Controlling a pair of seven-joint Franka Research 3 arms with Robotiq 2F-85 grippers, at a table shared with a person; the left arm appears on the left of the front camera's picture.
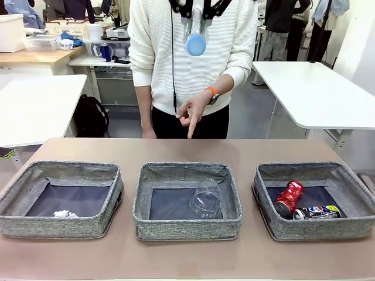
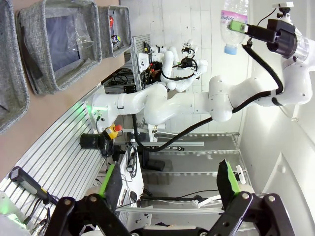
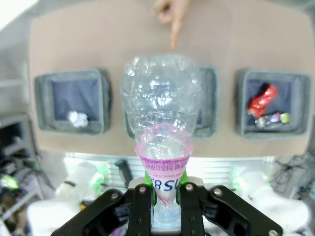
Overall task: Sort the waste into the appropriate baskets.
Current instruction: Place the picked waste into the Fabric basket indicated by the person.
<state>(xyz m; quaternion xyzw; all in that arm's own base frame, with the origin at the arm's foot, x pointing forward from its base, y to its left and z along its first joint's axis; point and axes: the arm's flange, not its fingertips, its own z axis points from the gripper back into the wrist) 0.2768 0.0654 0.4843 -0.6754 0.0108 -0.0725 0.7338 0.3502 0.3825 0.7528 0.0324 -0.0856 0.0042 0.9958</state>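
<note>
High above the table my right gripper [image 1: 197, 10] is shut on a small clear bottle [image 1: 195, 36] with a purple label, which lies level. In the right wrist view the bottle [image 3: 162, 98] is between my green pads [image 3: 143, 191]. Three grey baskets sit in a row. The left basket [image 1: 58, 225] holds a white paper wad [image 1: 65, 214]. A clear plastic cup [image 1: 205, 202] lies in the middle basket [image 1: 187, 229]. The right basket [image 1: 316, 232] has a crushed red can [image 1: 289, 198] and a dark printed can [image 1: 316, 212]. My left gripper [image 2: 169, 182] is open, off the table.
A person stands at the far side, and their hand [image 1: 190, 112] points a finger down toward the table just behind the middle basket. The brown tabletop [image 1: 187, 149] has free strips in front of and behind the baskets.
</note>
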